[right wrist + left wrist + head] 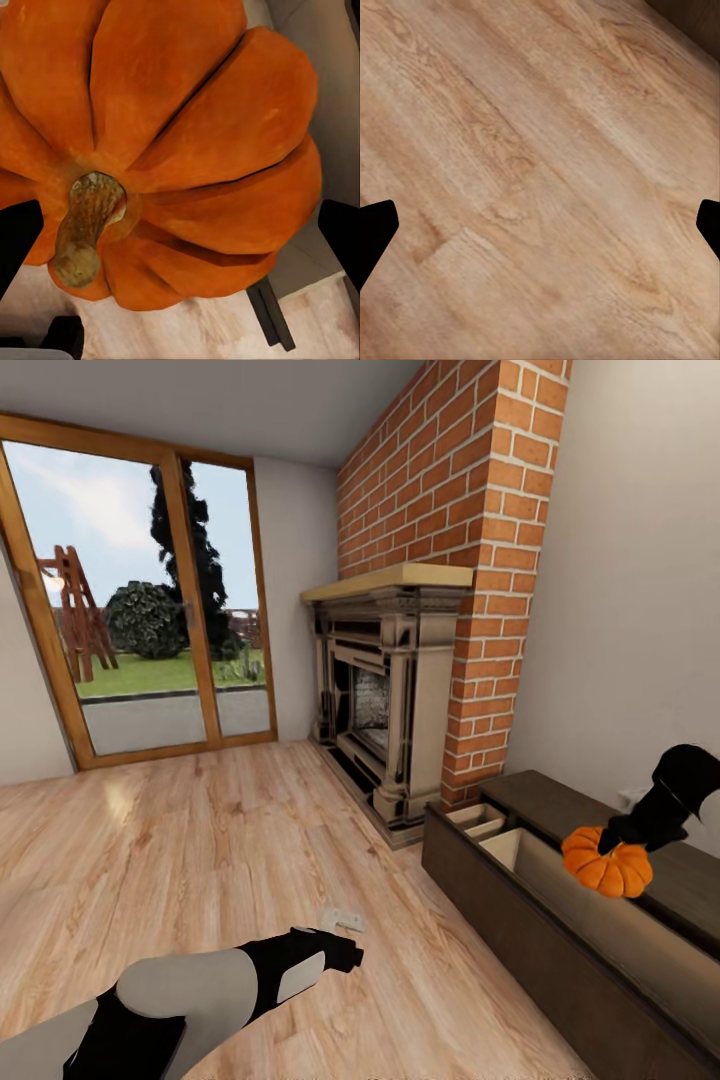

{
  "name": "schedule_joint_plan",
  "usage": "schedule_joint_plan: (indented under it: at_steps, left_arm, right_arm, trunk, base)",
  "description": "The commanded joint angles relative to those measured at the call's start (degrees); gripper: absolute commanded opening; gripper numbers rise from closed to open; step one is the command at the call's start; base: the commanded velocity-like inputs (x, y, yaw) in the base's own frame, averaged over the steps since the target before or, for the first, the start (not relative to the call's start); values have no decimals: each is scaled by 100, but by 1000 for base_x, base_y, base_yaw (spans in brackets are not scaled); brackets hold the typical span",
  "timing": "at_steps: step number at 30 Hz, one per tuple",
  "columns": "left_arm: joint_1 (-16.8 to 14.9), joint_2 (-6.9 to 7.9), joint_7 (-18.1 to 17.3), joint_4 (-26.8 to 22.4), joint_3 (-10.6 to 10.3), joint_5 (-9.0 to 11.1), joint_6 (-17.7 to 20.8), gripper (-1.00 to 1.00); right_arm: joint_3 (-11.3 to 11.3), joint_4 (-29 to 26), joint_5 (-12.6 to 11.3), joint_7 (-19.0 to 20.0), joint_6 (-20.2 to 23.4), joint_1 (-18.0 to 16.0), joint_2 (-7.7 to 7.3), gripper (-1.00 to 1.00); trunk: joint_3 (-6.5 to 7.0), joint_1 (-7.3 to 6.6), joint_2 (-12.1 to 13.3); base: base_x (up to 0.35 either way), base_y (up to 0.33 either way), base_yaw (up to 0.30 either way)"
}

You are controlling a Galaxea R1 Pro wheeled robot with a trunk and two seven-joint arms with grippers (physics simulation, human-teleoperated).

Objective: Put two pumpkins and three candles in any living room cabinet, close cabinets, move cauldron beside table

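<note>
A bright orange ribbed pumpkin [606, 867] hangs just above the open drawer [560, 890] of the long dark brown cabinet [520, 940] at the right wall. My right gripper [622, 838] is shut on the pumpkin from above. In the right wrist view the pumpkin [195, 135] and its brown stem [86, 225] sit between the black fingers [16, 240], with the drawer's beige inside behind it. My left gripper [345, 950] hovers low over the wooden floor. Its view shows it open [540, 225], with bare planks between the fingertips [375, 225].
A beige stone fireplace [385, 690] under a red brick chimney [450, 490] stands just left of the cabinet. Smaller open compartments [480, 820] lie at the cabinet's far end. A wood-framed glass door [140, 600] fills the left wall. Open wooden floor [220, 840] spreads between.
</note>
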Motion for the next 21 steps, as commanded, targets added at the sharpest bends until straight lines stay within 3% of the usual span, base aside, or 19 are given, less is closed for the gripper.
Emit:
schedule_joint_plan:
  at_steps: [1, 3, 6, 14, 21]
  left_arm:
    - [-7, 0, 32, -13, -20, 23, 10, 100]
    - [-9, 0, 32, -13, -20, 24, 8, 100]
    - [-9, 0, 32, -13, -20, 25, 8, 100]
    - [-9, 6, 38, -12, -19, 16, 7, 100]
    - [-7, 2, 43, -21, -20, 12, 7, 100]
  right_arm:
    - [-12, 47, -42, -122, -10, -5, -5, -100]
    - [-12, 204, -314, -458, -46, -5, -15, -100]
    - [-12, 340, -443, -707, -74, -5, -29, -100]
    - [-12, 418, -521, -906, -155, -5, -44, -100]
    - [-12, 490, -614, -962, -156, -2, -248, -100]
  trunk:
    - [-25, 21, -45]
    - [-60, 65, -125]
    - [-107, 131, -246]
    - [-125, 197, -366]
    - [-90, 197, -366]
  base:
    - [0, 0, 0]
    - [0, 0, -8]
    - [0, 0, -123]
    - [0, 0, -234]
    - [0, 0, -238]
